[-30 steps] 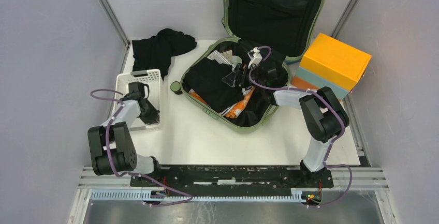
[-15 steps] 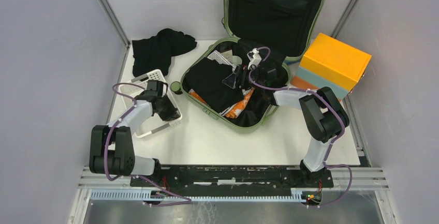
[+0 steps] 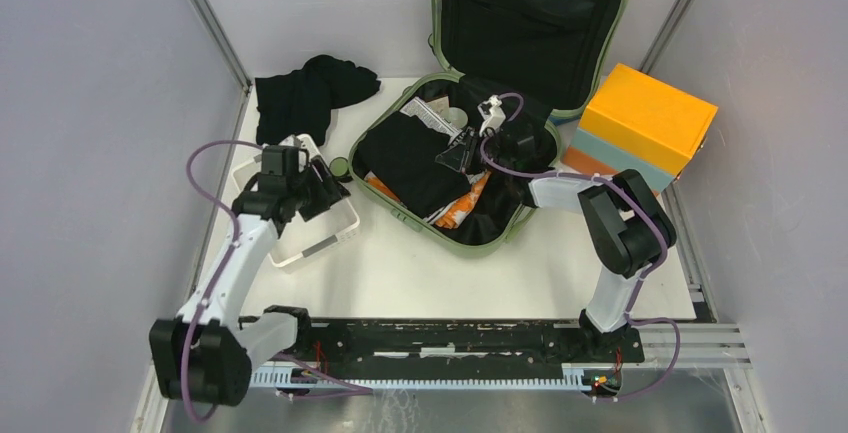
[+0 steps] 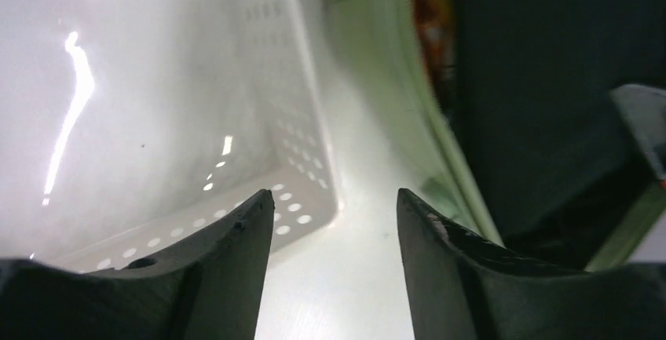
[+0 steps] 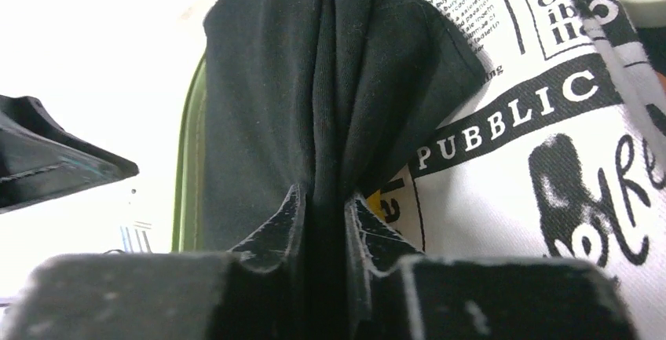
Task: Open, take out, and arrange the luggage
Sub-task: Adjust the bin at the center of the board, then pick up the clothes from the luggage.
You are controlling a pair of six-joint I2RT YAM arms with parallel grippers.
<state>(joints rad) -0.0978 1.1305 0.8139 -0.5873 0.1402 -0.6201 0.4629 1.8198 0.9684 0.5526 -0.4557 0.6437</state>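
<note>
Gaping luggage: rear centre of desk, lid upright, contents inside.
Basket: left of luggage; left gripper above its corner, jaws parted, empty.
Black garment: right gripper pinches one thin fold — may slip on lifting.
Printed cloth: lying beneath — could drag out too.

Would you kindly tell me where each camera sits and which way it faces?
Top external: above, behind the robot, looking down; left arm, right arm, luggage and basket show.
Left wrist: on the left gripper, facing the basket's corner and luggage rim; open fingers show.
Right wrist: on the right gripper, over the luggage, facing the black garment its fingers pinch.
Shared: both wrist views catch the green rim.
</note>
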